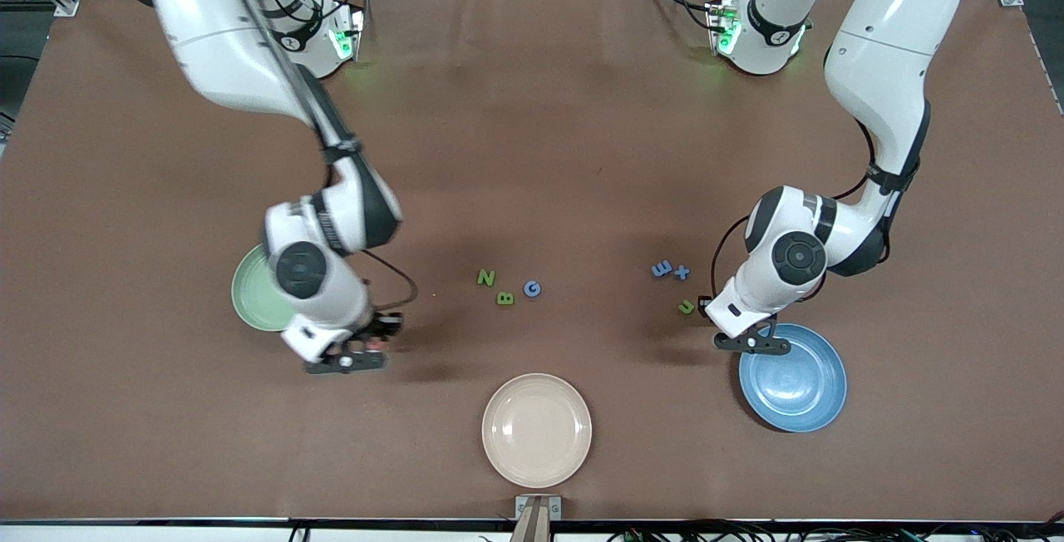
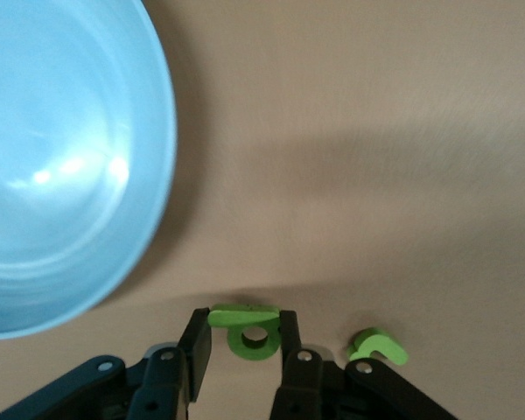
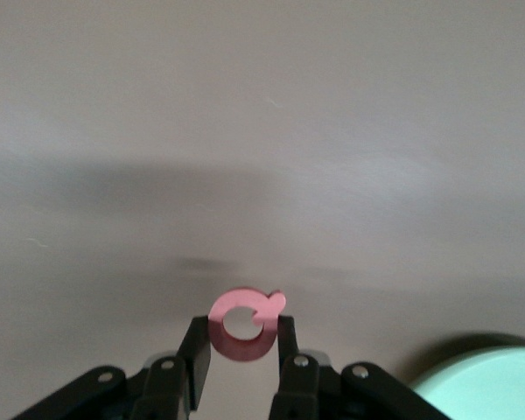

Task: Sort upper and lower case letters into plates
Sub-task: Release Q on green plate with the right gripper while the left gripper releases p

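Observation:
My left gripper [image 1: 752, 344] hangs low over the table beside the blue plate [image 1: 794, 380], shut on a green letter p [image 2: 248, 344] held on edge. A green u [image 1: 686, 307] lies just next to it. My right gripper [image 1: 345, 362] is beside the mint green plate [image 1: 253, 293], shut on a pink-red Q [image 3: 241, 341] a little above the table. A green N [image 1: 485, 278], green B [image 1: 504, 298] and blue G [image 1: 532, 288] lie mid-table. A blue m [image 1: 662, 269] and blue x [image 1: 682, 272] lie toward the left arm's end.
A cream-beige plate [image 1: 536, 430] sits near the table's front edge, nearer the front camera than the N, B and G. The blue plate [image 2: 61, 157] fills one side of the left wrist view. The mint plate's rim [image 3: 486, 385] shows in the right wrist view.

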